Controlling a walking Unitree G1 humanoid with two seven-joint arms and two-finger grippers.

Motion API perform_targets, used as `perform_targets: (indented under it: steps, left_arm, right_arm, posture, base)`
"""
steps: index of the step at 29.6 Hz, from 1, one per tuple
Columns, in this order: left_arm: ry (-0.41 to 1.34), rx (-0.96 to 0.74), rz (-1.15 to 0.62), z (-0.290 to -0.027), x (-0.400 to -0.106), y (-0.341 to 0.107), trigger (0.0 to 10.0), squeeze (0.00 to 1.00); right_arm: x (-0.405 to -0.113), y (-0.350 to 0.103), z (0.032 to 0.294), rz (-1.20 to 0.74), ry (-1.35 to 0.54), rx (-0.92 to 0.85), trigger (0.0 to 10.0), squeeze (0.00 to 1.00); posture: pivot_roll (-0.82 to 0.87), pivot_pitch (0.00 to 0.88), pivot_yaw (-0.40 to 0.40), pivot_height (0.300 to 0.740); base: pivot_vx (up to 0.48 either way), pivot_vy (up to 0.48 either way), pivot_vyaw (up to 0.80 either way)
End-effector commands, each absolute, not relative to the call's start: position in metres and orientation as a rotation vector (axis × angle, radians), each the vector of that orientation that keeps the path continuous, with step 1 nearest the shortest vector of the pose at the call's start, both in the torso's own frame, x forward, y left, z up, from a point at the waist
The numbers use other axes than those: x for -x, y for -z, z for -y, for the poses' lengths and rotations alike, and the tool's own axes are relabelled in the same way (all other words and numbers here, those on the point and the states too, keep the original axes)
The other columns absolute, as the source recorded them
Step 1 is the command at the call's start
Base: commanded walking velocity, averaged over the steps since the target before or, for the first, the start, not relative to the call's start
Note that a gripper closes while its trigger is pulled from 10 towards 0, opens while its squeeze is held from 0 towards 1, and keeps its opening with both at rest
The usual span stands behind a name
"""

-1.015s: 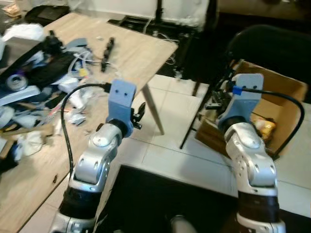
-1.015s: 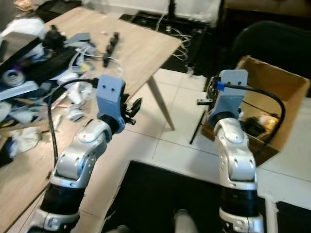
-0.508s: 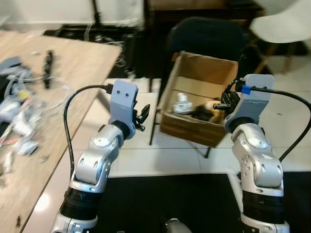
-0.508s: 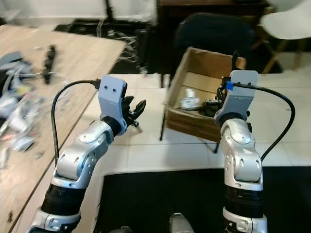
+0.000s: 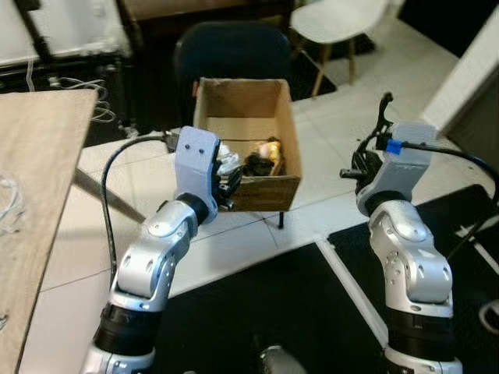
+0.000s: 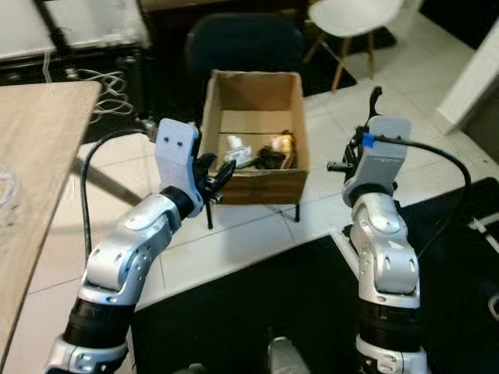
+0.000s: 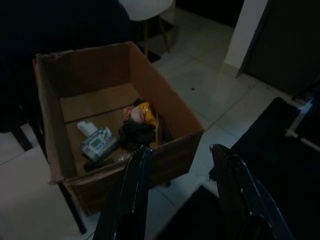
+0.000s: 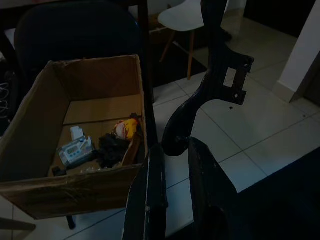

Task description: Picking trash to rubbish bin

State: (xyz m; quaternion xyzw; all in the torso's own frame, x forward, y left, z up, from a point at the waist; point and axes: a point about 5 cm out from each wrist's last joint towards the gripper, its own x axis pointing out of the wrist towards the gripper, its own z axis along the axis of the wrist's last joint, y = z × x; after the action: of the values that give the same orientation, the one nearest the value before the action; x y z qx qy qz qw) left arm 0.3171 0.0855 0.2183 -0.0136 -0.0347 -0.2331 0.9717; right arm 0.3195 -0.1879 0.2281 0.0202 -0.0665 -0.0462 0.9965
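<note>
An open cardboard box (image 5: 261, 192) stands on thin dark legs just ahead of me on the tiled floor. Inside lie a yellow wrapper (image 7: 143, 110), a black crumpled piece (image 7: 136, 134) and a small white device (image 7: 96, 144). My left gripper (image 5: 228, 184) hovers in front of the box's near wall, open, nothing between its fingers (image 7: 134, 195). To the right of the box my right gripper (image 6: 352, 156) is raised, its fingers (image 8: 150, 192) nearly together and empty. In the right wrist view the box (image 8: 75, 196) lies ahead of that gripper.
A wooden table (image 5: 31, 179) with a slanted leg (image 5: 105, 199) fills the left. A dark chair (image 5: 230, 54) stands behind the box, a white chair (image 5: 335, 19) farther back right. A black mat (image 5: 257, 312) lies underfoot. Cables (image 6: 101, 78) trail at the back left.
The whole view has swung right: the cluttered table has slid off to the left and the box now sits centred ahead. Both arms keep their raised pose.
</note>
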Motion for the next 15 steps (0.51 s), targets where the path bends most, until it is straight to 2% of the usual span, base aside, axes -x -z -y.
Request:
perform_targets:
  steps: [1, 4, 6, 15]
  left_arm:
    - [0.482, 0.034, 0.074, -0.0823, -0.3156, -0.2170, 10.0, 0.00]
    - [0.493, 0.022, 0.081, -0.0804, -0.3142, -0.2169, 10.0, 0.00]
    - [0.496, 0.022, 0.080, -0.0798, -0.3135, -0.2167, 10.0, 0.00]
    - [0.509, 0.036, 0.083, -0.0775, -0.3105, -0.2173, 10.0, 0.00]
  right_arm:
    - [-0.3186, -0.2277, 0.1891, 0.137, 0.100, -0.042, 10.0, 0.00]
    - [-0.3182, -0.2273, 0.1891, 0.136, 0.099, -0.043, 10.0, 0.00]
    - [-0.3180, -0.2272, 0.1891, 0.135, 0.099, -0.044, 10.0, 0.00]
    - [-0.3165, -0.2247, 0.1887, 0.127, 0.099, -0.047, 10.0, 0.00]
  posture:
    - [-0.04, 0.214, 0.049, 0.740]
    - [-0.04, 0.212, 0.049, 0.740]
    - [-0.04, 0.212, 0.049, 0.740]
    - [-0.04, 0.208, 0.048, 0.740]
  base:
    - [0.000, 0.000, 0.00]
    - [0.000, 0.000, 0.00]
    - [0.292, 0.000, 0.00]
    - [0.408, 0.000, 0.00]
